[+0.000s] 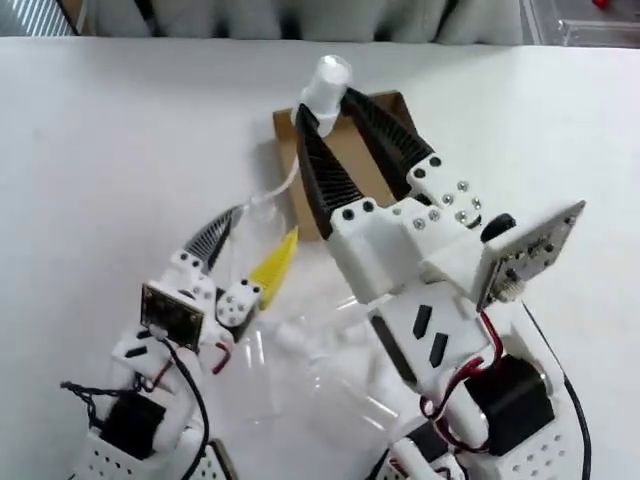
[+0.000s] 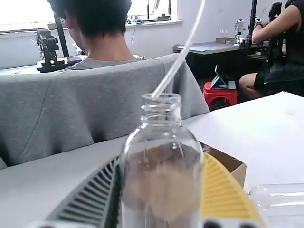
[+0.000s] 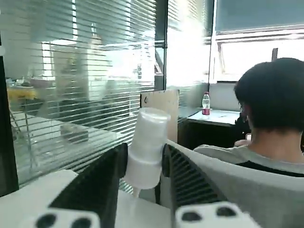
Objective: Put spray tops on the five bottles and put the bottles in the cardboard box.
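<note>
My right gripper [image 1: 325, 102] is shut on a white spray top [image 1: 328, 80], held high over the cardboard box [image 1: 345, 150]. The top's thin dip tube [image 1: 285, 185] slants down into the neck of a clear bottle [image 1: 255, 235]. That bottle stands upright between the black and yellow fingers of my left gripper [image 1: 262, 225], which is shut on it. In the left wrist view the tube [image 2: 178, 57] enters the open bottle neck [image 2: 161, 107], with the left gripper [image 2: 161, 194] around the bottle's body. The right wrist view has the spray top [image 3: 147, 147] clamped in the right gripper [image 3: 145, 159].
Several clear capless bottles [image 1: 330, 365] lie on the white table [image 1: 120, 140] between the two arm bases; one bottle [image 2: 278, 197] lies beside the box [image 2: 230, 164]. The box sits just beyond the held bottle. A seated person's grey back is behind the table.
</note>
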You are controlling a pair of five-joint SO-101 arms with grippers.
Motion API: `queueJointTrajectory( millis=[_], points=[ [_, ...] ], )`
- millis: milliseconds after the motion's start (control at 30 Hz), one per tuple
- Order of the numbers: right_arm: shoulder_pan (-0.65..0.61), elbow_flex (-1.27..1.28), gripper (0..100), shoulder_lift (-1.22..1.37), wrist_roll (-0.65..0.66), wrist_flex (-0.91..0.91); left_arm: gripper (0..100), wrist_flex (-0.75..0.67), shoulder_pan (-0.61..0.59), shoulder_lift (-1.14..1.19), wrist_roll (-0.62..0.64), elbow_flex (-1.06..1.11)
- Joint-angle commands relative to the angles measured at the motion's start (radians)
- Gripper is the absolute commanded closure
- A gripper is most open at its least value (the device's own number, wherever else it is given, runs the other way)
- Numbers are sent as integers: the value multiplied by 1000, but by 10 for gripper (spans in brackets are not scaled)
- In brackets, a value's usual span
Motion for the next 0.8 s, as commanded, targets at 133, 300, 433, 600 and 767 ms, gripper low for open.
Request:
queueJointTrajectory(
  millis=[133, 300, 433, 600, 767],
  points=[
    [-13, 32, 982, 5, 15, -1, 976, -38, 10, -12, -8, -8],
    [-16, 87, 978, 7, 8, -2, 976, -38, 10, -12, -8, -8],
    [-54, 123, 968, 5, 6, 5, 976, -38, 10, -12, -8, -8],
    [-179, 152, 783, 5, 8, 102, 976, -38, 10, -12, -8, -8],
    [-229, 149, 731, -50, 6, 131, 976, -38, 10, -12, -8, -8]
  ],
)
